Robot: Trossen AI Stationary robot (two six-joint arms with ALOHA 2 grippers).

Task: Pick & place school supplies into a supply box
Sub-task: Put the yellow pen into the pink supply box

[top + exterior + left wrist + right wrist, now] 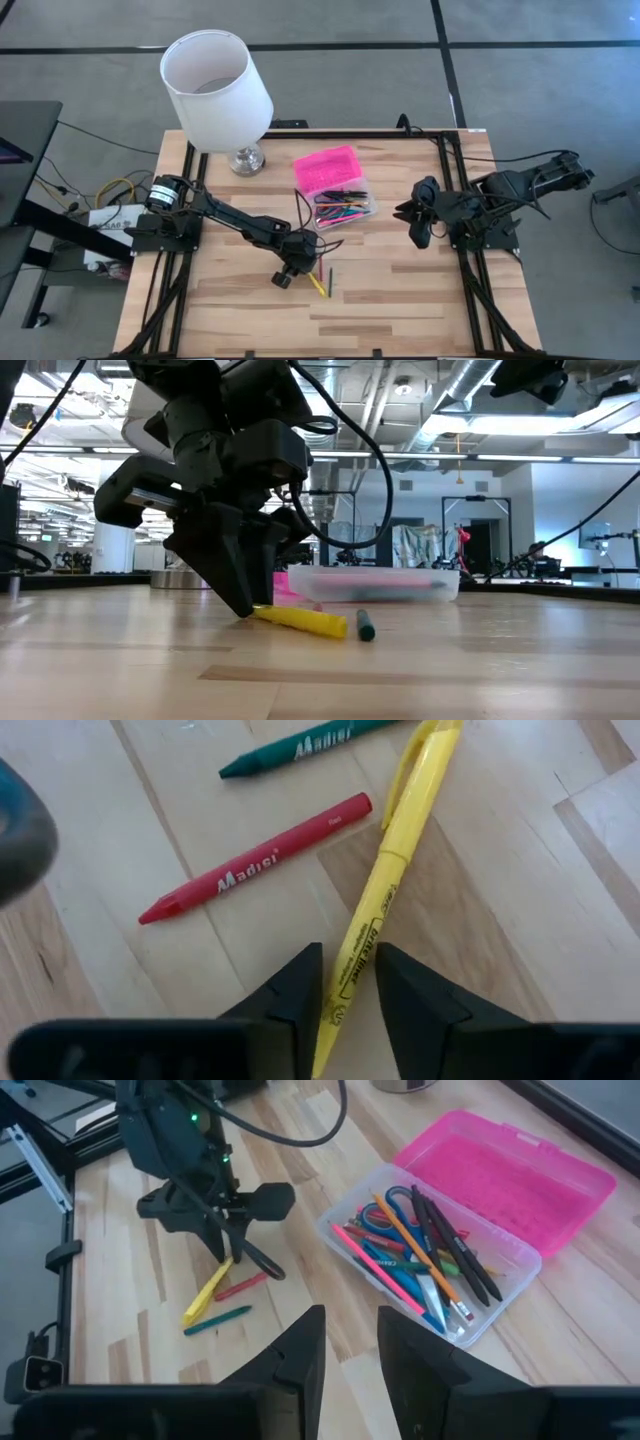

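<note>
Most supplies already lie in the box [430,1270], open near the bench's middle, pink lid [326,167] folded back. Three left out toward the front edge: yellow highlighter [385,890], red crayon [255,858], green crayon [290,748]. Left gripper [350,982] is down on the highlighter, fingers straddling it, closing. Right gripper [350,1342] waits at the right side, fingers apart, empty. Lamp [215,90] crowds the back-left corner; open bench elsewhere.

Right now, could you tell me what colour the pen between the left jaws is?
Yellow pen, clearest in the left wrist view.
</note>
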